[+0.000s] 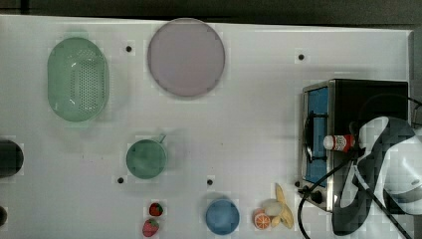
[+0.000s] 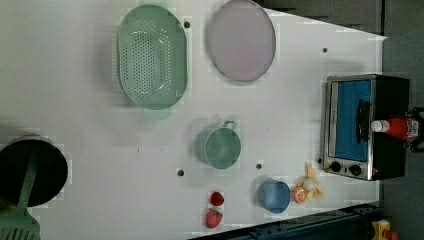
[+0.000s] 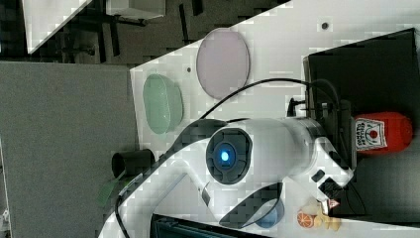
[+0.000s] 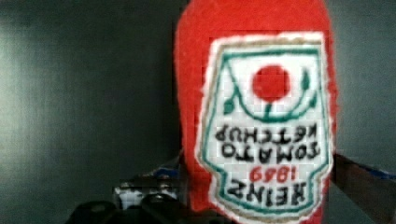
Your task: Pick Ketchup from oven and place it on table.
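Ketchup (image 4: 261,116) lies closest to the wrist camera, its label facing the lens. It rests on its side on top of the oven (image 1: 368,99), not inside it, near the oven's front edge. In the top view its long axis runs across the oven's depth, with the white cap pointing toward the oven's door side and the table (image 1: 239,129), and the base toward the arm. Open and empty, the gripper (image 1: 359,147) hovers around the bottle's body toward the cap side. My guess at the risk: the round bottle may roll sideways or slide off the front edge if one finger nudges it before both close.
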Available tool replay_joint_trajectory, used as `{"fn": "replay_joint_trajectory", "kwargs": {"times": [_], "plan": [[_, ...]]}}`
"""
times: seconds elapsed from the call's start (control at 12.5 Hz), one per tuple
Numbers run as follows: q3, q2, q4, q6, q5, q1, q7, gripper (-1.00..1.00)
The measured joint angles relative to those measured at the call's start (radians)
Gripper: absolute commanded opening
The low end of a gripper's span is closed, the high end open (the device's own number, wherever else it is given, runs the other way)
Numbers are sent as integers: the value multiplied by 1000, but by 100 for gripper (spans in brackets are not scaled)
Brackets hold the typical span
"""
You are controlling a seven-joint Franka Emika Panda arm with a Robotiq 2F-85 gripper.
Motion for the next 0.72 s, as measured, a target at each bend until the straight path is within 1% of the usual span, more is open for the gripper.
{"fn": "replay_joint_trajectory", "kwargs": {"times": [0.08, 0.16, 0.24, 0.32, 0.48, 0.64, 0.72], "plan": [[-6, -6, -3, -4, -4, 0, 0, 26], [11, -14, -1, 14, -7, -22, 0, 26], [28, -7, 51, 14, -4, -44, 0, 26], [30, -15, 64, -16, -4, -44, -1, 26], [22, -59, 86, -134, -15, -27, -1, 26], [13, -126, 134, -360, -6, 11, -3, 26], [12, -209, 171, -427, -6, 62, -3, 26]]}}
